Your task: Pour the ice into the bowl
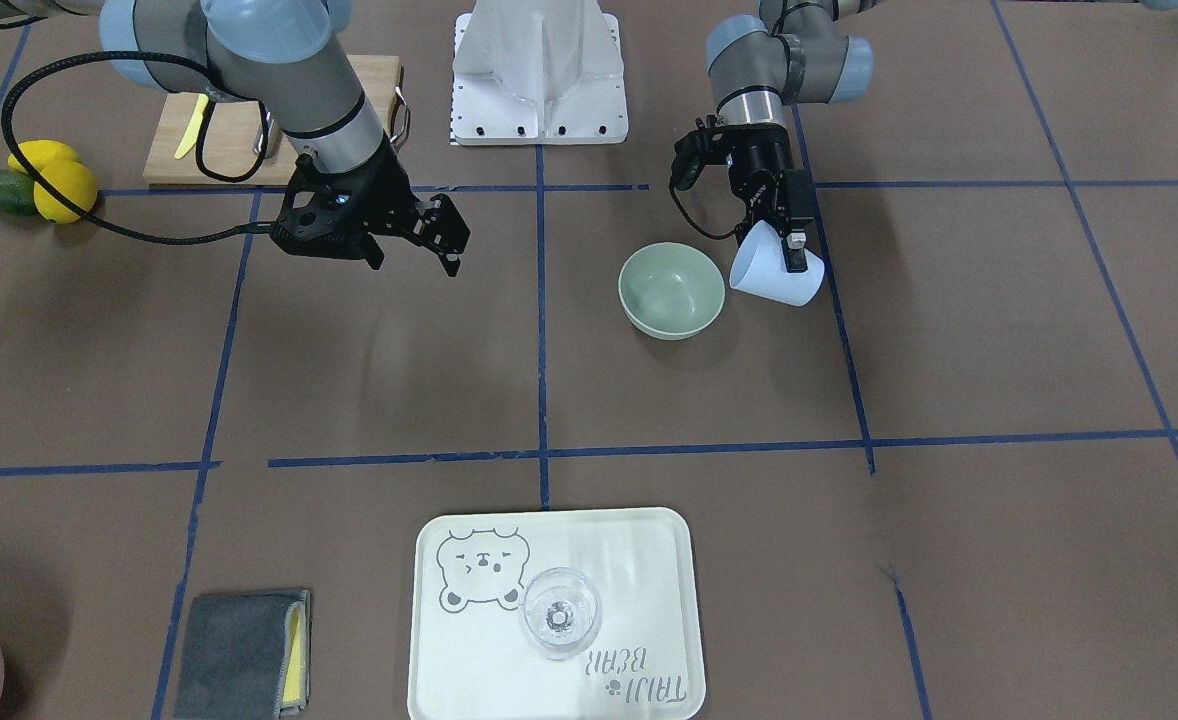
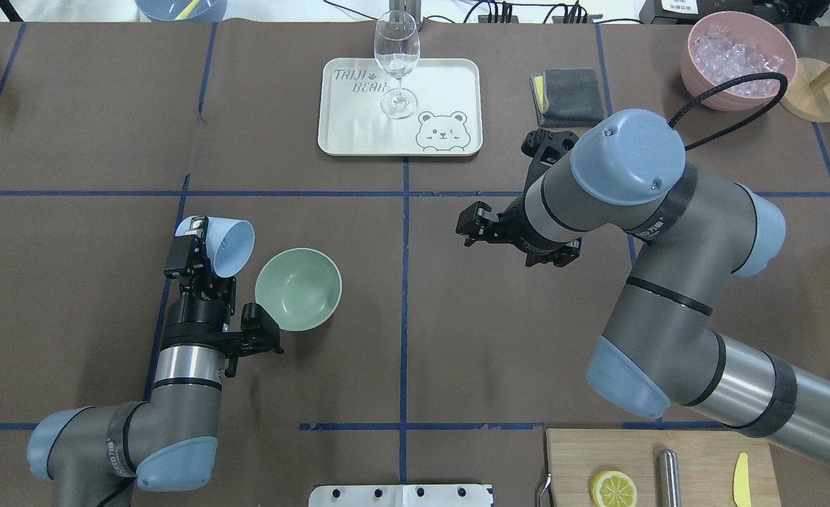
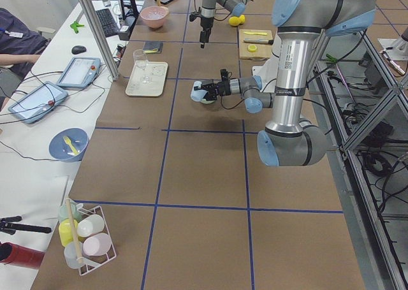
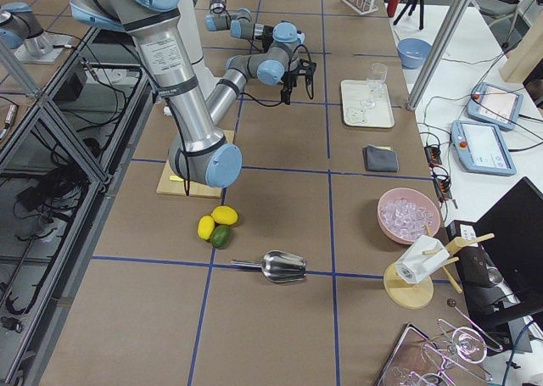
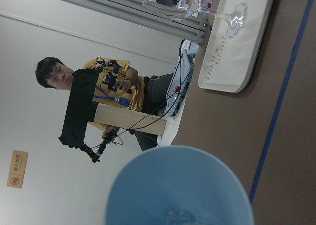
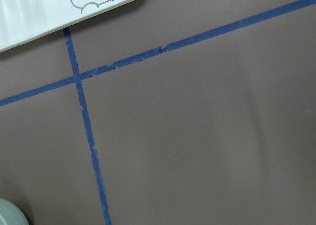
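Observation:
My left gripper (image 2: 198, 243) is shut on the wall of a light blue cup (image 2: 226, 246), which it holds tilted with its mouth toward the bowl. The cup (image 1: 777, 268) hangs just beside the pale green bowl (image 1: 671, 290), close to its rim. The bowl (image 2: 298, 289) shows a plain smooth inside with nothing in it. In the left wrist view a small clear glossy bit of ice (image 5: 175, 217) shows inside the cup (image 5: 177, 185). My right gripper (image 2: 470, 229) is open and empty above the table, right of the bowl.
A cream tray (image 2: 450, 84) with a clear wine glass (image 2: 396, 63) lies at the far side. A grey cloth (image 2: 573, 95) and a pink tub (image 2: 737, 60) are far right. A cutting board (image 2: 661, 468) with a lemon slice is near right.

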### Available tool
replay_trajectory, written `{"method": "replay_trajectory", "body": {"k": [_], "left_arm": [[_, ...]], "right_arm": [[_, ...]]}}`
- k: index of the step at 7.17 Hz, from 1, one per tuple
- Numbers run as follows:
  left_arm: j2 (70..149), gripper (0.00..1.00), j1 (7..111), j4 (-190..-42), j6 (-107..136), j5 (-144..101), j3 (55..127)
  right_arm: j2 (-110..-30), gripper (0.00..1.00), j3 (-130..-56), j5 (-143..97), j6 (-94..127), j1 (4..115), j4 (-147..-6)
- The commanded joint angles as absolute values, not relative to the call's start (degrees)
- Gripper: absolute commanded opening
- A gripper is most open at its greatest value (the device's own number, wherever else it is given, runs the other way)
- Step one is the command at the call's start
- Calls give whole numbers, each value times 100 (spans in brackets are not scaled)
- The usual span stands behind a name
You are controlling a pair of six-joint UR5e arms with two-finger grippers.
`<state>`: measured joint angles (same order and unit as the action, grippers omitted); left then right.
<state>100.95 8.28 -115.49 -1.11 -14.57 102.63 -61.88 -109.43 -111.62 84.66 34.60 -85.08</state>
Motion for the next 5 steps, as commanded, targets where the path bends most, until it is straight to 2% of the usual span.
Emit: {"method": "replay_trajectory", "body": {"k": [1, 5], "left_arm": [[10151, 0, 826, -11549, -1130, -1354, 10266], [10151, 0, 817, -11549, -2152, -1151, 10266]], "right_arm": [[-6187, 100, -10942, -11162, 8473, 3463, -8508], [-6179, 100, -10977, -11171, 8490, 3472, -8508]]}}
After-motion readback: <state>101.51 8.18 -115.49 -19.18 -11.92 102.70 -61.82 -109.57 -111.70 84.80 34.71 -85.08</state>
